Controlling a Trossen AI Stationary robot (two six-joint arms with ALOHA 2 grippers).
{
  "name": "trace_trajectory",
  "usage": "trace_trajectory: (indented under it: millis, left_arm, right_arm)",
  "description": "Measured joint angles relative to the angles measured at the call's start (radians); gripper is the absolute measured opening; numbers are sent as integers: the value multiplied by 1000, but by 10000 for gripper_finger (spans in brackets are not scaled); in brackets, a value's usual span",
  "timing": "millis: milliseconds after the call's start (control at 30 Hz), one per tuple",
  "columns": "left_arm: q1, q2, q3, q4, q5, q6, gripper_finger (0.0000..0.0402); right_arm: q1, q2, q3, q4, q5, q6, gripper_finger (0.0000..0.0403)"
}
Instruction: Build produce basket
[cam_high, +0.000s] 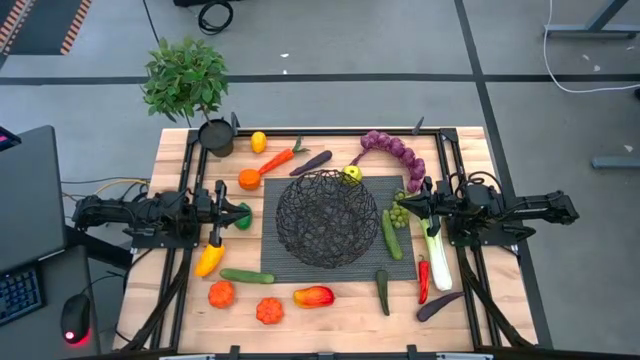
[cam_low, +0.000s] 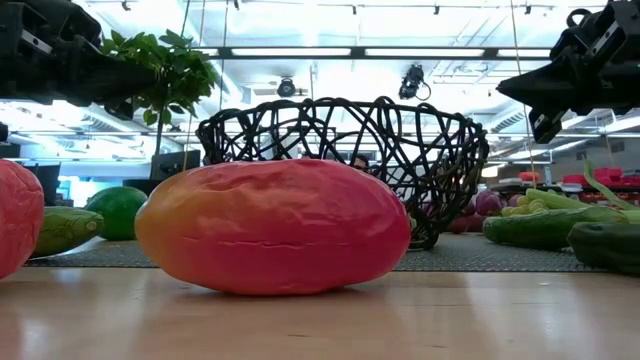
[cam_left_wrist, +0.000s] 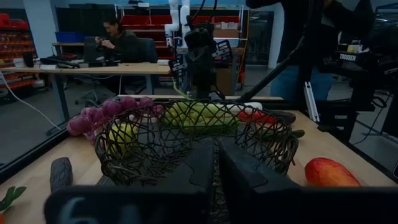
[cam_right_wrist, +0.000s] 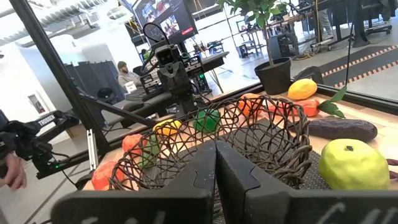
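Note:
The round black wire basket (cam_high: 326, 218) stands on a dark mat at the table's middle. Produce lies around it on the table: a carrot (cam_high: 275, 160), a lemon (cam_high: 258, 141), a string of purple onions (cam_high: 395, 150), a cucumber (cam_high: 391, 234), a leek (cam_high: 437, 255), a red chili (cam_high: 423, 280), a yellow pepper (cam_high: 209, 258) and a red-orange fruit (cam_low: 275, 225) near the front edge. My left gripper (cam_high: 243, 212) hangs shut left of the basket, pointing level at it. My right gripper (cam_high: 403, 205) hangs shut right of the basket, also pointing at it. Both hold nothing.
A leafy potted plant (cam_high: 190, 85) in a small black pot (cam_high: 215, 137) stands at the far left corner. Tomatoes (cam_high: 221, 293) and aubergines (cam_high: 440, 305) lie along the near side. Black rails (cam_high: 465, 275) run along both table sides. People sit in the room beyond.

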Motion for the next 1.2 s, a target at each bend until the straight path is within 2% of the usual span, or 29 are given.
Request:
trace_trajectory:
  millis: [100,200,300,467,600,733,900,1033,1200]
  left_arm:
    - [0,-1,0,99,-23,27,26]
    - [0,5,27,93,-26,-24,28]
    - [0,41,115,79,-25,-53,33]
    - [0,225,327,-139,-25,0,35]
    - [0,402,480,-241,-26,-71,31]
    - [0,569,615,-240,-27,-206,28]
    - [0,743,766,-242,-26,-256,35]
    - [0,825,879,-236,-27,-284,35]
    - [0,889,990,-238,-27,-429,28]
  right_arm:
    - [0,0,0,0,0,0,16]
    - [0,0,0,0,0,0,16]
    - [0,0,0,0,0,0,16]
    - [0,0,0,0,0,0,16]
    - [0,0,0,0,0,0,16]
    - [0,0,0,0,0,0,16]
    - [0,0,0,0,0,0,16]
    - [0,0,0,0,2,-8,16]
    - [0,0,0,0,8,-2,16]
